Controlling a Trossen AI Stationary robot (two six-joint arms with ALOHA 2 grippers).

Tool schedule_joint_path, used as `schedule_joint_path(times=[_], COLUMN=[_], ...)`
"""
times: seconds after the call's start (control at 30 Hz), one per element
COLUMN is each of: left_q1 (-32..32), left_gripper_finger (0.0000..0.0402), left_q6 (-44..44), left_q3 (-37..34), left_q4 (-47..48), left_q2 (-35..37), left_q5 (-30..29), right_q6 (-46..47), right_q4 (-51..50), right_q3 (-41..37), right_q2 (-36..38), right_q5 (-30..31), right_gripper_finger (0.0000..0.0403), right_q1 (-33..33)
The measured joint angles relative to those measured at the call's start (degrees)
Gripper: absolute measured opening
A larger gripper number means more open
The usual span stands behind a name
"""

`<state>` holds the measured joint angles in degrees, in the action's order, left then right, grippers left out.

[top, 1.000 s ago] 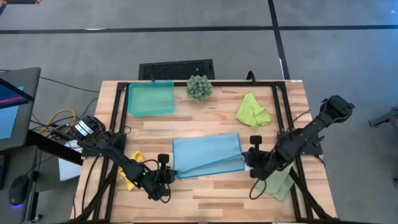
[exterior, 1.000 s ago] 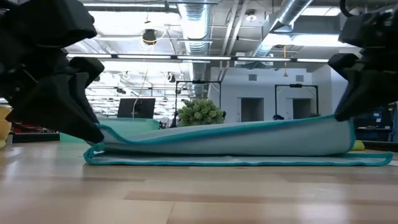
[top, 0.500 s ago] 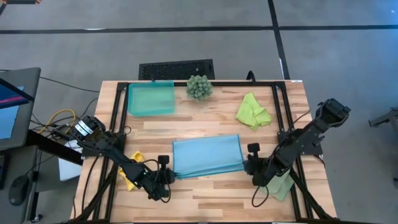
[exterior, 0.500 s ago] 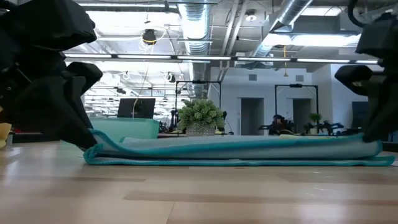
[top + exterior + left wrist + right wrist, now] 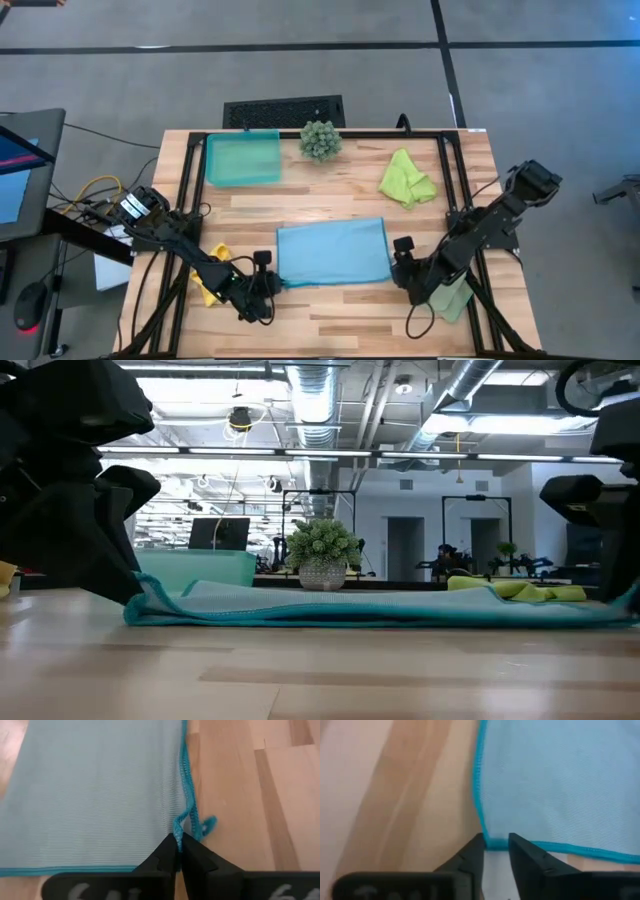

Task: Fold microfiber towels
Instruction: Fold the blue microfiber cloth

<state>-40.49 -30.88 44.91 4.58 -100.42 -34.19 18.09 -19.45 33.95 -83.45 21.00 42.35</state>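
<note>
The light blue towel (image 5: 333,252) lies folded flat on the middle of the wooden table. My left gripper (image 5: 272,285) is at its near left corner and is shut on the teal hem. My right gripper (image 5: 398,265) is at the near right corner, open, with that corner (image 5: 489,841) in the gap between its fingers. The lime green towel (image 5: 407,178) lies crumpled at the far right. The yellow towel (image 5: 208,283) shows under my left arm. The pale sage towel (image 5: 457,297) shows under my right arm. My left gripper pinches the hem at the towel's near left corner (image 5: 178,831) between its two fingertips. It comes slanting down from the table's left. The hem rises in a small peak into the fingers; the rest of the towel lies flat on the table. My right gripper: I cannot tell whether its open fingers touch the corner between them.
A teal plastic tray (image 5: 243,158) and a spiky green plant (image 5: 320,140) stand along the far edge. A black frame (image 5: 190,190) runs along the table's sides. Bare wood lies between the blue towel and the tray.
My right gripper has sunk and moved toward the table's near edge. The towel's upper layer, held raised at its right end before, now lies flat on the lower layer. My left gripper has stayed at its corner.
</note>
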Motion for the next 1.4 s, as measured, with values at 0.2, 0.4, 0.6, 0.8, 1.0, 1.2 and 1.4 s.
schedule_joint_path(times=[0.2,0.4,0.6,0.8,1.0,1.2,1.4], left_q1=[0.0,0.0,0.0,0.0,0.0,0.0,0.0], left_gripper_finger=[0.008,0.0115,0.0107,0.0081,0.0034,0.0004,0.0007], left_q6=[0.0,1.0,0.8,1.1,1.1,0.9,0.3], left_q3=[1.9,3.1,3.0,3.0,3.0,3.0,3.0], left_q4=[-0.4,1.1,2.5,2.5,2.2,2.0,1.9], left_q2=[0.0,0.0,0.0,0.0,0.0,0.0,0.0], left_q5=[0.7,1.0,0.9,0.9,0.9,0.9,3.6], right_q6=[-1.6,-5.1,-9.3,-9.1,-9.1,-9.0,-8.0], right_q4=[0.1,1.3,3.7,3.9,3.6,3.2,2.8], right_q3=[0.0,0.0,0.0,0.0,0.0,0.0,0.0], right_q2=[3.9,3.4,-2.3,-4.8,-2.6,0.9,1.8], right_q5=[-1.5,-1.7,-0.8,5.0,4.6,4.5,4.4], right_gripper_finger=[0.0177,0.0171,0.0135,0.0075,0.0011,0.0032,0.0054], right_q1=[-0.1,0.4,1.6,1.5,1.6,1.6,0.6])
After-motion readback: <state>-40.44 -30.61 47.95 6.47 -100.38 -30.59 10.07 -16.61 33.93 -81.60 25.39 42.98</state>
